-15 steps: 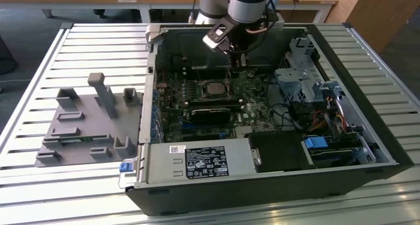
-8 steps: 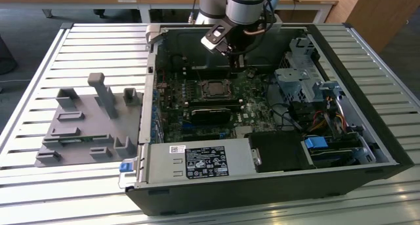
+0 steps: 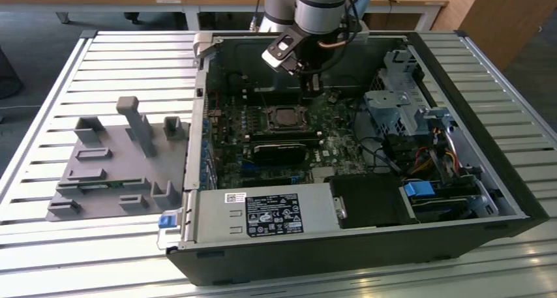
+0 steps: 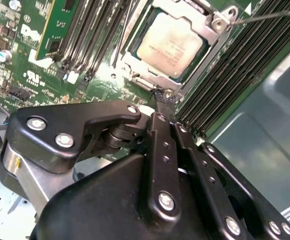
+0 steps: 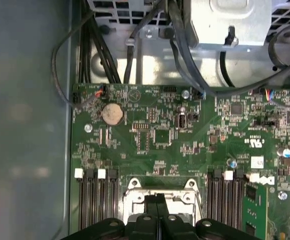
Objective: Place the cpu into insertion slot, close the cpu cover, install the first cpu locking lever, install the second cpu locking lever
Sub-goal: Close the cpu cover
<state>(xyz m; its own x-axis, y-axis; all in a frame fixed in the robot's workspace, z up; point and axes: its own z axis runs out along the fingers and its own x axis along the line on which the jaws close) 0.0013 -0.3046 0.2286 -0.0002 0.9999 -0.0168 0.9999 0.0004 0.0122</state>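
The cpu (image 4: 171,44) lies flat in the insertion slot (image 3: 283,119) on the green board, silver top showing. The cpu cover (image 4: 134,67) is a silver frame lying down around the chip. A thin locking lever (image 4: 270,16) runs off from one corner of the frame. My gripper (image 4: 162,96) has its black fingers pressed together, the tips right at the frame's edge beside the memory slots. In the first wrist view my gripper (image 5: 157,202) sits over the frame's rim (image 5: 160,186). In the exterior view my gripper (image 3: 312,84) hangs just behind the socket.
The open computer case (image 3: 487,200) lies on a slatted table. A grey fixture plate (image 3: 113,161) stands at the exterior view's left. A power supply (image 3: 261,213), a black card (image 3: 278,148), a drive cage (image 3: 392,105) and cables (image 5: 185,55) crowd around the socket.
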